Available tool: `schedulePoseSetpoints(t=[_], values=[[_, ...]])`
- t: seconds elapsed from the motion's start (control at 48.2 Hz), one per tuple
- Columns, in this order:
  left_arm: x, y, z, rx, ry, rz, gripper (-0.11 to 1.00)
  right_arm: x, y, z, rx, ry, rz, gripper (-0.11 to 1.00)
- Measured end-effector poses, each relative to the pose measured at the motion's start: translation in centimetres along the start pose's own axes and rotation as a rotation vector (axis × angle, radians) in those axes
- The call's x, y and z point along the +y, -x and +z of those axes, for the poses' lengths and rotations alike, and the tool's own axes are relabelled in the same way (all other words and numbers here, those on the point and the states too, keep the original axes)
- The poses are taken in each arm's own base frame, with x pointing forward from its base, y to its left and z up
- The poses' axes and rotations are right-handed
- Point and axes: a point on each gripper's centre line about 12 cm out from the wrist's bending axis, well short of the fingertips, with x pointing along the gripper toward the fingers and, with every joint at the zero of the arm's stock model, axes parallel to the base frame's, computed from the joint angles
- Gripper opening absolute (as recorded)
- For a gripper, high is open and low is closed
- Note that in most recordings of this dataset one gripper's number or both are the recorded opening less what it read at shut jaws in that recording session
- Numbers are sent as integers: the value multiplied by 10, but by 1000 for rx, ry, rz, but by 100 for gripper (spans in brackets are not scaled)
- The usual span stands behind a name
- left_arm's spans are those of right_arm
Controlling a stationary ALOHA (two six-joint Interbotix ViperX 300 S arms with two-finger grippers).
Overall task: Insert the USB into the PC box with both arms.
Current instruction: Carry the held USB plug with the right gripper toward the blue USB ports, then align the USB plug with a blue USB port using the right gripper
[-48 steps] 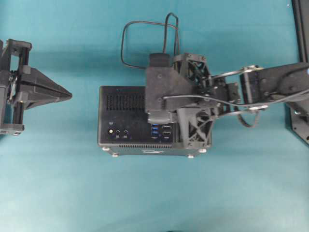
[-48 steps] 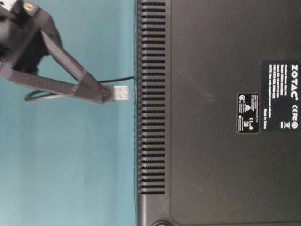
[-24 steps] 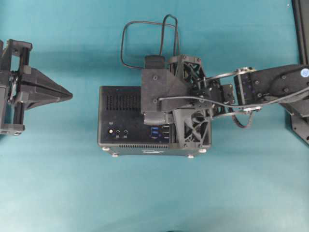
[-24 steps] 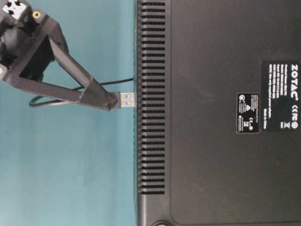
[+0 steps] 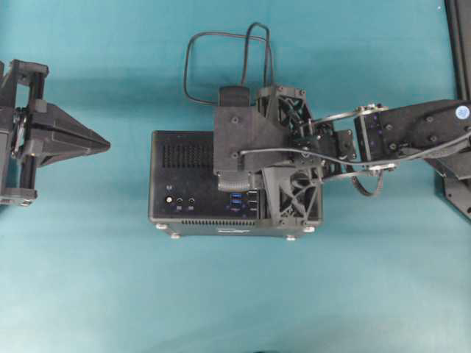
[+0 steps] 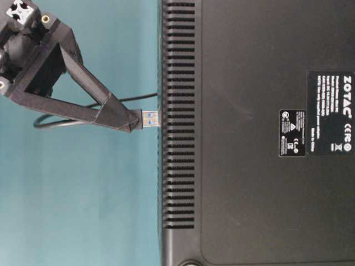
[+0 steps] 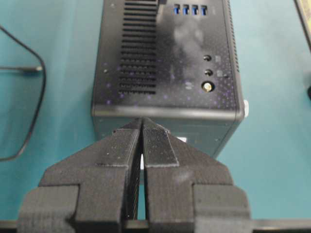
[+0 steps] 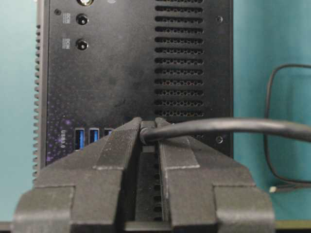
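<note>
The black PC box (image 5: 184,158) lies mid-table with its port face up; its blue ports (image 5: 236,200) show beside my right arm. My right gripper (image 6: 132,118) is shut on the USB plug (image 6: 150,118), whose metal tip touches the box's face (image 6: 180,133). In the right wrist view the jaws (image 8: 148,128) pinch the plug just right of the blue ports (image 8: 80,138); the cable (image 8: 218,127) trails right. The cable's loop (image 5: 221,66) lies behind the box. My left gripper (image 5: 103,145) is shut and empty, well left of the box (image 7: 165,58).
A black frame (image 5: 458,44) runs down the far right edge. The table is covered in teal cloth (image 5: 235,294). The cable's free end (image 7: 29,69) lies on the cloth beside the box in the left wrist view.
My right gripper moved the USB plug toward the box; the gap seen a second ago has closed and the tip now meets the face. The left arm has not moved.
</note>
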Motion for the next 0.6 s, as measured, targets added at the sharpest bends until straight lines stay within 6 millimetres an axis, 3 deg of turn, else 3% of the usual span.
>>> schedulePoseSetpoints(t=[0.601], values=[[0,-1,-1,3,1,-1,0,7,0,-2,14,10,10,10]])
